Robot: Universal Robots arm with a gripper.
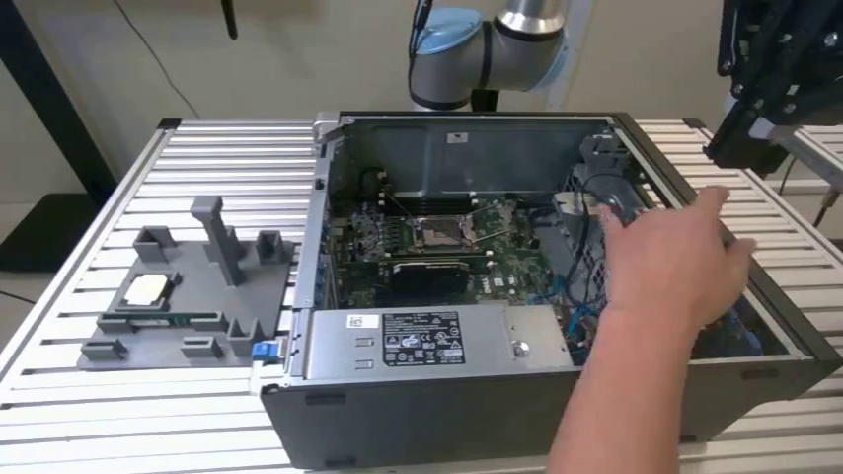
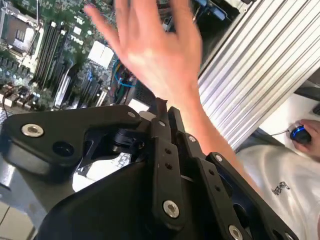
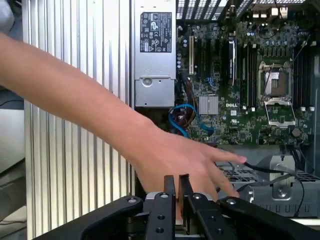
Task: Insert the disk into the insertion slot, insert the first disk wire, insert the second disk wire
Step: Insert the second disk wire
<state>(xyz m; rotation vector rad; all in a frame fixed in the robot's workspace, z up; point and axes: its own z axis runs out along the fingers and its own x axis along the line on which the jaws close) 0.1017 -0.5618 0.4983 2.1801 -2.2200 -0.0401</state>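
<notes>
Fingers (image 3: 169, 186) of the gripper (image 3: 176, 179) stand pressed close together in both wrist views, with a bare slit between them and nothing gripped.

Progress:
- **Disk:** I cannot tell where it sits. A blue patch (image 1: 753, 341) low in the corner of the open computer case (image 1: 435, 425), beside the forearm, could be its carrier. The forearm covers most of that bay. Judgement: seating in the slot cannot be confirmed.
- **Wires:** a black wire (image 3: 260, 169) lies across the top of the metal drive cage (image 3: 274, 184). Blue cables (image 3: 182, 120) curl between the power-supply box (image 1: 435, 341) and the motherboard (image 1: 435, 247), their ends hidden. Judgement: neither wire step shows as done.

Pose:
- **Gripper:** it hangs at the exterior view's upper right, above the case's rim on that side. It points down toward the drive corner, well apart from anything inside.
- **Arm:** the arm (image 1: 495, 44) rises behind the case's far wall.
- **Person's hand:** the person's hand (image 1: 665, 267) reaches into the case from the near side, palm down and fingers spread, over the drive cage. In the first wrist view it lies directly below the gripper, fingertips at the cage top and beside the black wire. Whether they touch, I cannot tell.

Judgement: the robot is not engaged with the work, and the person is tending the bay.
</notes>
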